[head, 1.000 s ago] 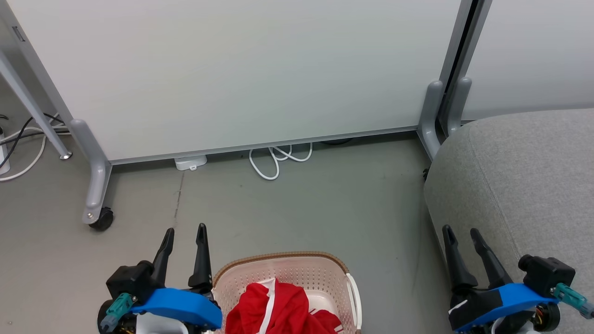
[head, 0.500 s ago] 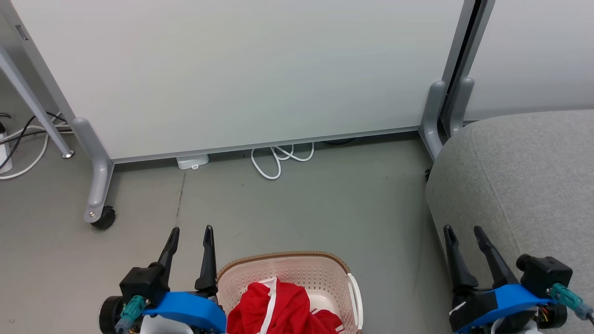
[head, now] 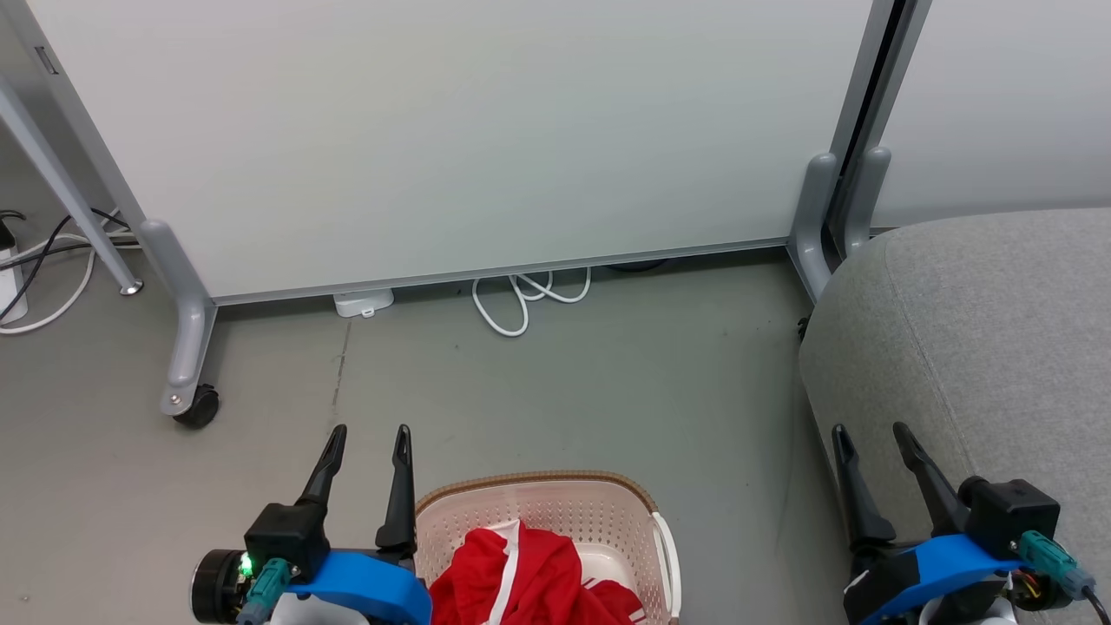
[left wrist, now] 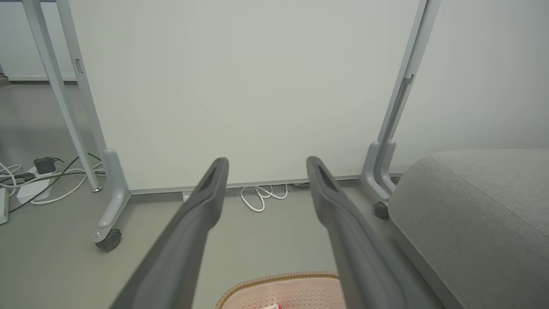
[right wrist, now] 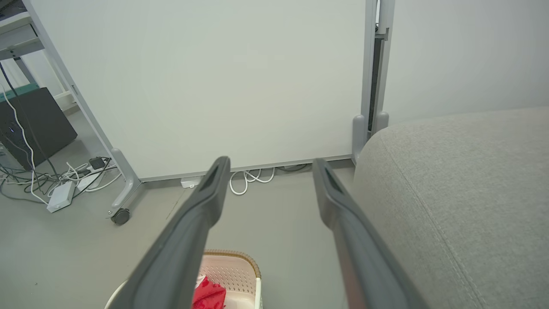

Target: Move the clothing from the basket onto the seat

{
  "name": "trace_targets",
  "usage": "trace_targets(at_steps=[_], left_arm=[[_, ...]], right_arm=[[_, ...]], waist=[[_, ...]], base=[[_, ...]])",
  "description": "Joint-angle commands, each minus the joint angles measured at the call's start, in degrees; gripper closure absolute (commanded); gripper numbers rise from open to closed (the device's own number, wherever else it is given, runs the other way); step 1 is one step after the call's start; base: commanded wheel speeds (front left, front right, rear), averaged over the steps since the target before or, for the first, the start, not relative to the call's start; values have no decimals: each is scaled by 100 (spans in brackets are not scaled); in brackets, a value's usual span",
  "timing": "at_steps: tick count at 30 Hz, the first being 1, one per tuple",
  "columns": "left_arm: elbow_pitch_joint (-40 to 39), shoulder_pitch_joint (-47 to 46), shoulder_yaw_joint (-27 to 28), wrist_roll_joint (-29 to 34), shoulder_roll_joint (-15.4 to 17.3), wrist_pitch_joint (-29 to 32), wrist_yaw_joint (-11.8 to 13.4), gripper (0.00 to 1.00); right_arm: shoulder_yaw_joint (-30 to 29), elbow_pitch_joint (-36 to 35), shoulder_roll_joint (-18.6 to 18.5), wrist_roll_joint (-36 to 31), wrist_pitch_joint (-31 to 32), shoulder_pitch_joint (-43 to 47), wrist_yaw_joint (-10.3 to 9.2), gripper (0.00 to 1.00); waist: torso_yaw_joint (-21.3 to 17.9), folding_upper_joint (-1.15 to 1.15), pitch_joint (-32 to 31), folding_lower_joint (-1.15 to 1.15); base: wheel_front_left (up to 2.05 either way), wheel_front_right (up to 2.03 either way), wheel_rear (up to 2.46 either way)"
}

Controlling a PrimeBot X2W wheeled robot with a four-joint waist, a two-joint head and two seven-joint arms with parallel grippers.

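Note:
Red clothing [head: 529, 582] with a white stripe lies heaped in the cream basket [head: 608, 503] with the brown rim, on the floor at the bottom middle of the head view. Just left of the basket, my left gripper [head: 368, 435] stands open and holds nothing. The grey seat [head: 981, 330] fills the right side, and my right gripper [head: 871, 431] stands open at its near left edge. In the left wrist view the basket rim [left wrist: 274, 279] shows between the fingers [left wrist: 206, 201]. The right wrist view has the clothing [right wrist: 210, 294] and the seat [right wrist: 450, 180].
A white partition panel [head: 451, 130] on grey wheeled feet [head: 187, 347] stands across the back. A white cable loop [head: 512, 299] and a white adapter [head: 363, 302] lie at its base. More cables [head: 35, 269] trail at the far left.
My left gripper has barely shifted, still open. The head camera has turned slightly, sliding the scene right. The right gripper has kept its place.

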Motion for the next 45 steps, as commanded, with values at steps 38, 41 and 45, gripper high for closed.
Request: trace_targets(at_steps=[38, 41, 45], left_arm=[[312, -198, -28, -434, 15, -48, -30, 0], [635, -372, -91, -396, 13, -48, -78, 0], [1150, -648, -126, -309, 18, -49, -120, 0]], right_arm=[[272, -176, -31, -230, 65, -296, 3, 0], [434, -240, -31, -255, 64, -509, 3, 0], [673, -277, -30, -225, 24, -787, 3, 0]], waist=[[-234, 0, 693, 0], [-434, 0, 1046, 0], [-743, 0, 1561, 0]], base=[[0, 0, 0], [0, 0, 0], [0, 0, 0]])
